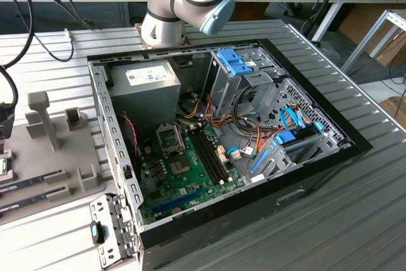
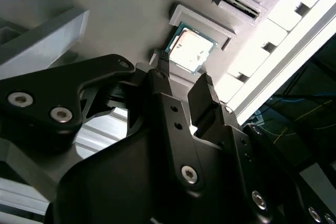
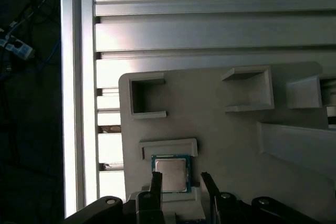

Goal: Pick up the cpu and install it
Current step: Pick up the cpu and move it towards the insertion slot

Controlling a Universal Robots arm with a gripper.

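The cpu (image 3: 170, 173) lies flat, metal top up, in a shallow pocket of the grey fixture plate (image 3: 226, 129). A raised lip (image 3: 168, 147) borders the chip on the side away from the gripper and turns down at both corners. The pocket sits near one edge of the plate. Beyond that edge comes the slatted aluminium table (image 3: 210, 30), then its side rail (image 3: 79, 103), then dark floor. On the plate, two further walled pockets (image 3: 147, 96) stand apart from the chip, and a long raised rib (image 3: 294, 145) runs off to one side; the plate surface between these and the chip is flat. The gripper (image 3: 181, 182) is poised at the chip with its black fingers (image 3: 156, 182) spread to a gap slightly narrower than the chip. One tip is over the chip's edge and the other is just outside the opposite edge. It holds nothing, and whether a tip touches the chip cannot be told. In the second wrist view the gripper (image 2: 181, 77) points at the cpu (image 2: 191, 51), which lies just past the fingertips (image 2: 163, 85). In the exterior view the fixture plate (image 1: 57, 157) rests on the table at the exterior view's left of the open computer case (image 1: 317, 157). The case's upright walls enclose the motherboard (image 1: 184, 179) and its socket (image 1: 170, 139), well apart from the plate.
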